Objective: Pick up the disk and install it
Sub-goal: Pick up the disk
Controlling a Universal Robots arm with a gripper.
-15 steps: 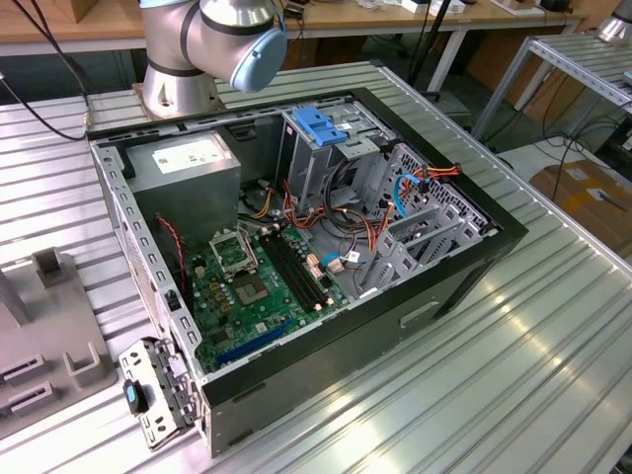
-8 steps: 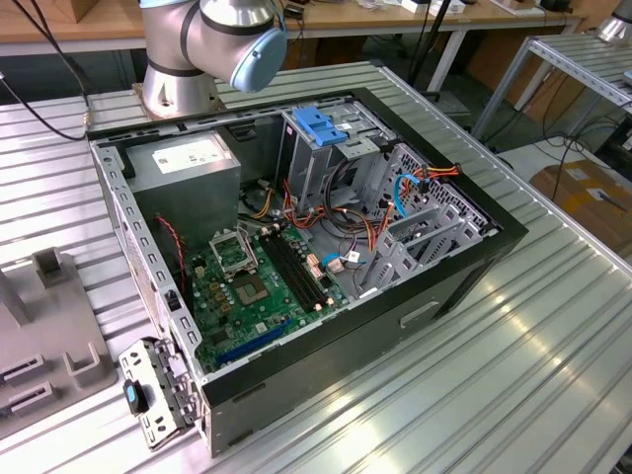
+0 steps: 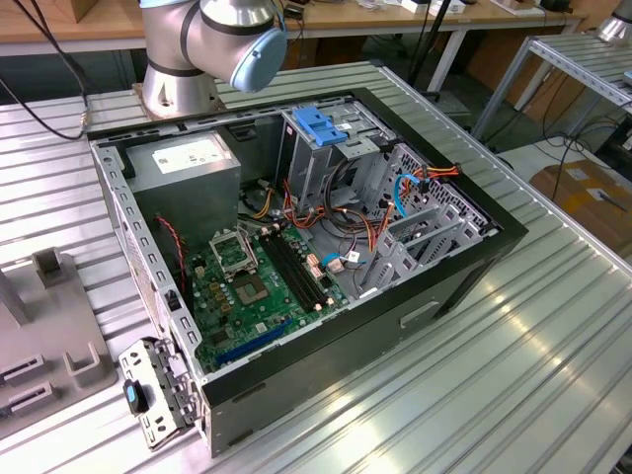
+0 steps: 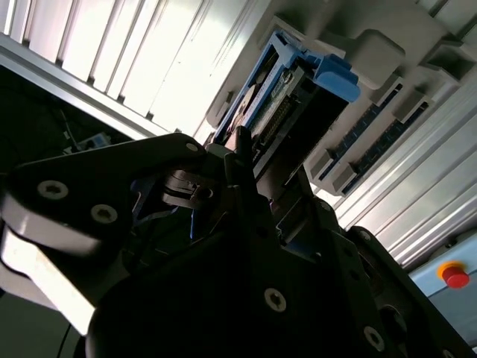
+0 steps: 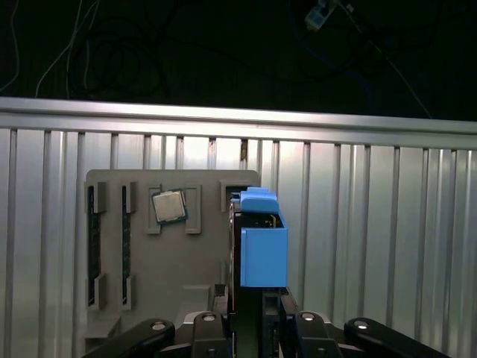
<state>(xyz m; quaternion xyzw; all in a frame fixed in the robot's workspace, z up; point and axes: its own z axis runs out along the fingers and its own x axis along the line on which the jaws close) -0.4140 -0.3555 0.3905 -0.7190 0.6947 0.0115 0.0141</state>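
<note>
Gripper (image 5: 253,317) is closed on the disk (image 5: 263,257), with 1 finger on each flat side. Disk stands on edge with its blue carrier frame facing the first wrist camera, over the corner of the grey holder tray (image 5: 141,261). Cannot tell if it has lifted clear of the slot. 1 CPU chip (image 5: 169,206) sits in the tray just beside it. The tray rests on the ribbed metal table (image 5: 373,246). Exterior view: open computer case (image 3: 464,267), with a blue latch (image 3: 321,126) on top of the drive cage (image 3: 314,168).
</note>
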